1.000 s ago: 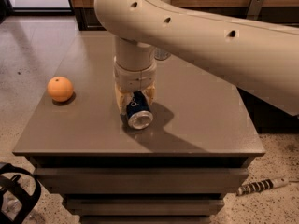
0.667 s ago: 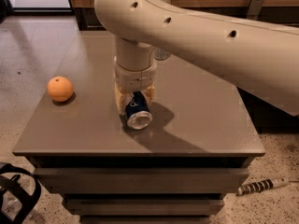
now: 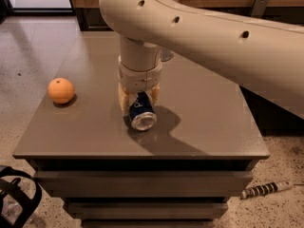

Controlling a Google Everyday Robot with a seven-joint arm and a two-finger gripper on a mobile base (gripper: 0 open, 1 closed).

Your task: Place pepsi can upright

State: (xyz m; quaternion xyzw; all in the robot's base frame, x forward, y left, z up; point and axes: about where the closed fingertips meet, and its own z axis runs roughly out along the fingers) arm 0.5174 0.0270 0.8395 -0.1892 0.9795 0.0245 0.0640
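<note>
Pepsi can (image 3: 142, 114): lying on its side near the middle of the table (image 3: 204, 108), silver end toward the camera. Gripper (image 3: 138, 98): just behind, pointing down, fingers clamped on the can's two sides. Orange (image 3: 61, 90): well apart, near the left edge.

The pepsi can (image 3: 141, 110) is dark blue with white letters and a shiny silver end. The cream and tan gripper (image 3: 139, 103) is in the middle of the table (image 3: 209, 113), its fingers snug on both sides of the can. The arm (image 3: 213, 37) is cream with small dark holes. The table is grey-brown. On the left sits a bright orange (image 3: 61, 90). The floor (image 3: 28, 46) is pale with specks.
</note>
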